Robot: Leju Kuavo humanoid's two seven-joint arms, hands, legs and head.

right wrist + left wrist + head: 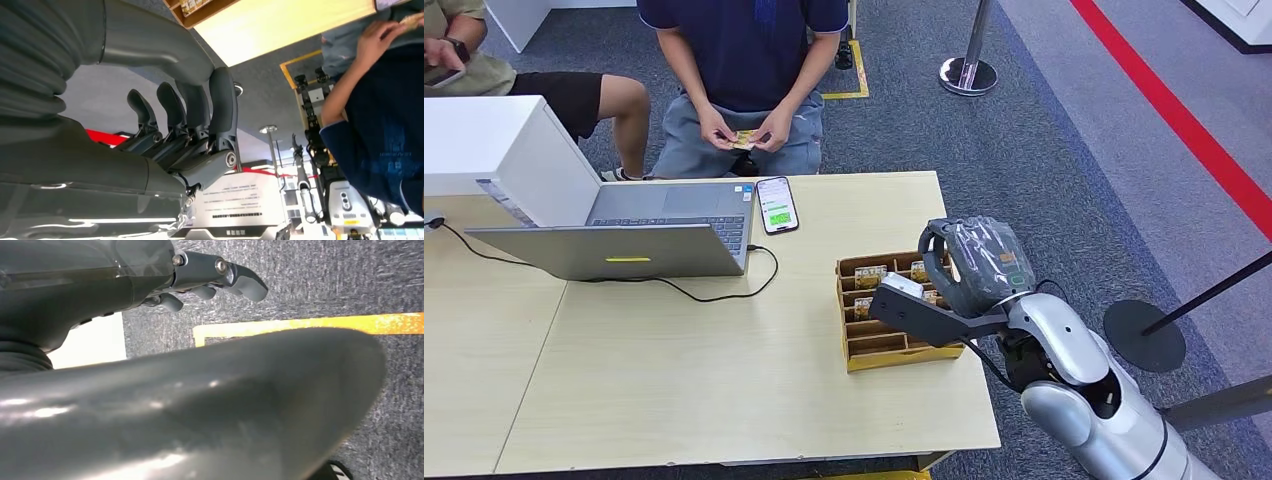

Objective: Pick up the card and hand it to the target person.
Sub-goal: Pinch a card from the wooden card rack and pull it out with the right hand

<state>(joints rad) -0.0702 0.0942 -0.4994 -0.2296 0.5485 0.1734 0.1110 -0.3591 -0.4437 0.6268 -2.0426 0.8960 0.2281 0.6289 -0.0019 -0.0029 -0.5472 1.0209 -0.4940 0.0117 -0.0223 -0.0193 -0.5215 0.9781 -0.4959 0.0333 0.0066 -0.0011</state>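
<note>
A person in a dark blue shirt sits across the table and holds a small yellowish card (pixel 744 139) between both hands; the card also shows at a picture edge in the right wrist view (pixel 413 19). My right hand (pixel 974 265) hovers above the wooden card box (pixel 864 345) at the table's right end. Its fingers (pixel 192 112) are spread with nothing in them. More cards (pixel 871 272) stand in the box's slots. My left hand (pixel 200 277) hangs over the grey carpet, its fingers loosely extended and holding nothing.
An open laptop (pixel 644 235) with a black cable, a phone (pixel 776 204) and a white box (pixel 494 145) lie on the table's left and far side. A second person (pixel 484 70) sits at the far left. A stanchion base (pixel 967 75) stands beyond.
</note>
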